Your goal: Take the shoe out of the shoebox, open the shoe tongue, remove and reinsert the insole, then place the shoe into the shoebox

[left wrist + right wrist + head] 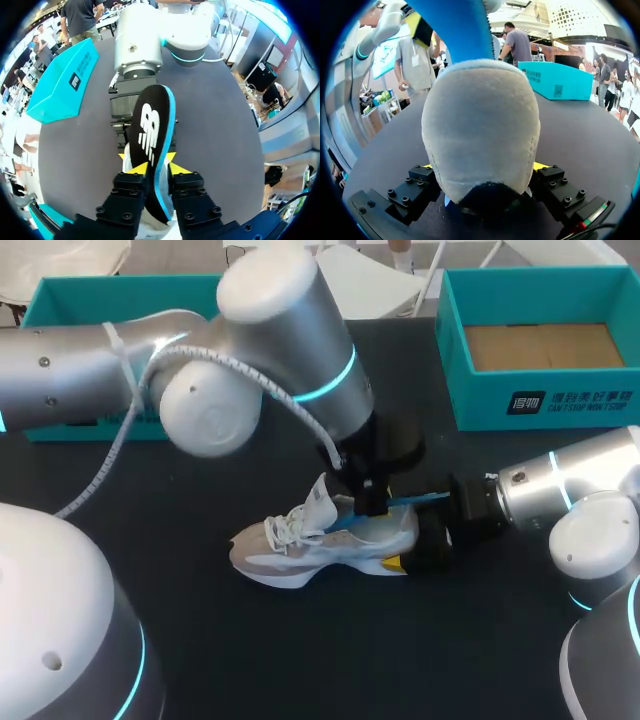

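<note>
While the right gripper clamps the soft heel of the shoe, lying centred on the table with toe at 9 o'clock, the left gripper pinches the insole, judged light and floppy, best held near one end.

White mesh sneaker is sitting upright mid-way across the dark flat table, toe left, heel right. Right gripper is clasping the heel from both sides. Left gripper is hanging above the sneaker's opening, pinching the black foam insole, which is jutting rightward over the heel. Open teal cardboard shoebox is standing rear right; second teal cardboard box is lying rear left.
</note>
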`<state>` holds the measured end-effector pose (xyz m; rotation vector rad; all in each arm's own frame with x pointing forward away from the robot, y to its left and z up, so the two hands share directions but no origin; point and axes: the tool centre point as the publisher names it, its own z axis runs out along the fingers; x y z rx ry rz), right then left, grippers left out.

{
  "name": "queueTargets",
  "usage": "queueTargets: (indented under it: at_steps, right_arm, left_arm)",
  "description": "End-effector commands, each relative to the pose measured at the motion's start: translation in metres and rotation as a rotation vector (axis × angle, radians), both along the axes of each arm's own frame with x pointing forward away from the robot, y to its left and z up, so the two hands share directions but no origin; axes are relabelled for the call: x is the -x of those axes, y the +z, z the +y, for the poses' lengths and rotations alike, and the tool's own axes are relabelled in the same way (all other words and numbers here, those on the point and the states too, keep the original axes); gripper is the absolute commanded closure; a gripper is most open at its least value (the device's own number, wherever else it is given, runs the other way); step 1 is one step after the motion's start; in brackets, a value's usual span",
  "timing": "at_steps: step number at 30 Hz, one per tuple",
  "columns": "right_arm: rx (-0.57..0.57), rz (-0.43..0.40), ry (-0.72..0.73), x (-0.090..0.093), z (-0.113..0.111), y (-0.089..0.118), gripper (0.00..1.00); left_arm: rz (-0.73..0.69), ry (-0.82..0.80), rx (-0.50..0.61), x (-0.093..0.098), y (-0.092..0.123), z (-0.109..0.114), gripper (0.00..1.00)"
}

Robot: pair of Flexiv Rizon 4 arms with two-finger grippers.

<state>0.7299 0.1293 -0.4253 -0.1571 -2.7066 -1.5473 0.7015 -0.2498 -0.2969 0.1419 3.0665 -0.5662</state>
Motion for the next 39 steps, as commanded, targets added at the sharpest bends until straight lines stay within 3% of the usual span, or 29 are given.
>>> queueTargets:
  at_steps: [1,12,26,31,34,39]
  right_arm:
    - [0.002,0.001,0.000,0.000,0.004,-0.005,1.00]
    - [0.002,0.001,0.000,0.000,0.004,-0.005,1.00]
    - [0.002,0.001,0.000,0.000,0.004,-0.005,1.00]
    - [0.002,0.001,0.000,0.000,0.004,-0.005,1.00]
    - [0.002,0.001,0.000,0.000,0.004,-0.005,1.00]
    - [0.002,0.001,0.000,0.000,0.004,-0.005,1.00]
  left_arm:
    - [-0.049,0.010,0.002,0.008,-0.004,0.002,0.64]
    - [-0.148,0.017,0.061,-0.002,-0.008,0.000,0.58]
    - [-0.181,0.022,0.162,-0.018,-0.015,-0.006,0.63]
    - [-0.169,0.021,0.190,-0.017,-0.016,-0.010,0.76]
    - [-0.167,0.022,0.191,-0.016,-0.017,-0.013,1.00]
    - [-0.160,0.021,0.187,-0.017,-0.017,-0.014,1.00]
